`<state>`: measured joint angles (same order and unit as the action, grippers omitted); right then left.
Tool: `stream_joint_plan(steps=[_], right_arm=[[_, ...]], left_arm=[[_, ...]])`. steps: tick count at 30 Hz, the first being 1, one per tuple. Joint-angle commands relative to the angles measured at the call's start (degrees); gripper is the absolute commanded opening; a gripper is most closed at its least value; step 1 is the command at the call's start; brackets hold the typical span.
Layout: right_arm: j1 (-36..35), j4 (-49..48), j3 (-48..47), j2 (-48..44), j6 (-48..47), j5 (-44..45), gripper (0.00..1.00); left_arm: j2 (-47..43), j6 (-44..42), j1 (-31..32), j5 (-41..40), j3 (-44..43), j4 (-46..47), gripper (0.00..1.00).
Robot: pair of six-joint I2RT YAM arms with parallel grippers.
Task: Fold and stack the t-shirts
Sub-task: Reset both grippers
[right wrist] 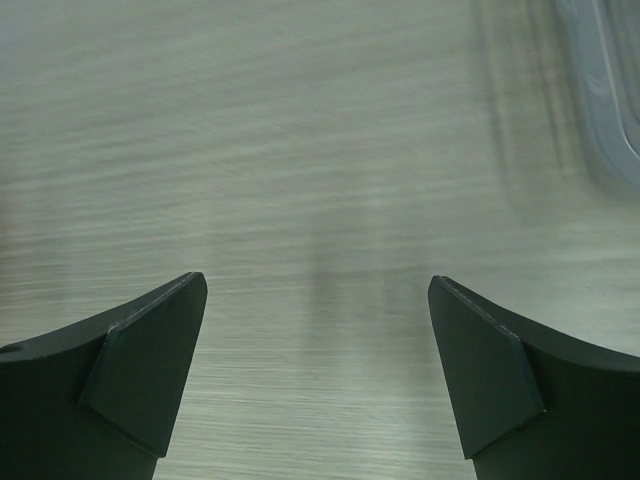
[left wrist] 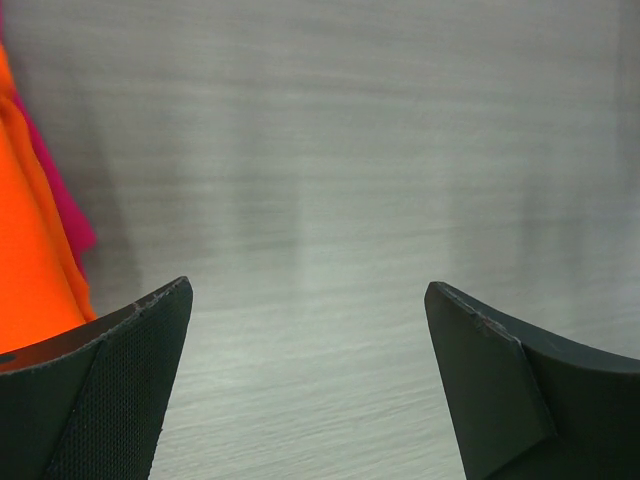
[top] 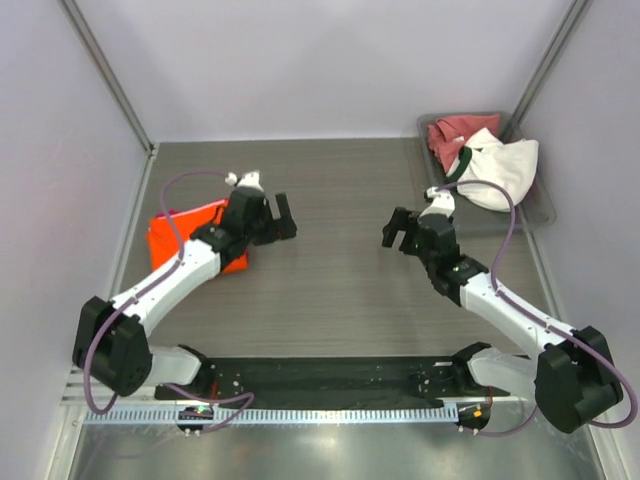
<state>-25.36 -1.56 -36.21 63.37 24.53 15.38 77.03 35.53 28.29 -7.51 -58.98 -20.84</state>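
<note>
**Top view.** The left jaws stand wide and empty over the bench (top: 330,300), just beside the orange shirt (top: 190,228). That shirt lies folded flat at the left side. The right jaws also stand wide and empty, right of centre, near the tray (top: 545,208) in the far right corner. The tray holds a rose-red shirt (top: 450,135) and a white shirt (top: 505,170) with a dark collar. Both are crumpled and touch each other. Count in this view: four shirts, one tray.

**Left wrist view.** The jaws are wide, with only bare bench between them. At the left edge is the orange shirt (left wrist: 25,250), and the edge of a magenta shirt (left wrist: 68,205) shows against it. The magenta one appears to lie beneath the orange one.

**Right wrist view.** The jaws are wide, with nothing between them. Only a corner of the tray (right wrist: 610,90) is in view, and no shirt.

**Status.** Total count is four shirts, one of each colour. Two appear folded and stacked at the left. The two in the tray remain to be folded and stacked, so the task looks about half done.
</note>
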Motion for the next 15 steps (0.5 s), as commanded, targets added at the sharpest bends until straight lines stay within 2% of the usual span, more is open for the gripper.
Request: stream_joint_plan(steps=[1, 2, 5, 8, 12, 14, 15], right_arm=[[-0.04, -9.32, 4.20, -0.71, 1.05, 7.90, 1.00], [-0.04, -10.38, 5.08, 0.42, 0.43, 8.09, 1.00], [-0.04, -11.35, 5.44, 2.89, -0.80, 7.48, 1.00], [-0.04, -11.88, 4.57, 4.82, 0.25, 4.77, 1.00], [-0.04, -6.62, -1.05, 7.46, -0.19, 3.96, 0.98], [-0.04, -7.74, -0.28, 8.08, -0.10, 4.22, 0.97], [-0.04, -11.76, 3.04, 7.82, 0.33, 3.96, 0.97]], left_arm=[[-5.57, -0.63, 2.63, -1.02, 10.26, 15.98, 1.00], [-6.01, -1.16, 3.17, -1.19, 14.90, 20.53, 1.00], [-6.81, -4.05, 5.19, -1.54, 19.86, 27.93, 1.00], [-7.51, -6.17, 5.54, -2.07, 20.58, 26.66, 1.00], [-8.30, -7.23, 5.54, -3.65, 18.37, 23.92, 1.00], [-8.74, -6.96, 5.54, -4.44, 20.91, 26.70, 0.99], [-9.18, -8.01, 5.54, -4.18, 22.58, 28.30, 0.99]])
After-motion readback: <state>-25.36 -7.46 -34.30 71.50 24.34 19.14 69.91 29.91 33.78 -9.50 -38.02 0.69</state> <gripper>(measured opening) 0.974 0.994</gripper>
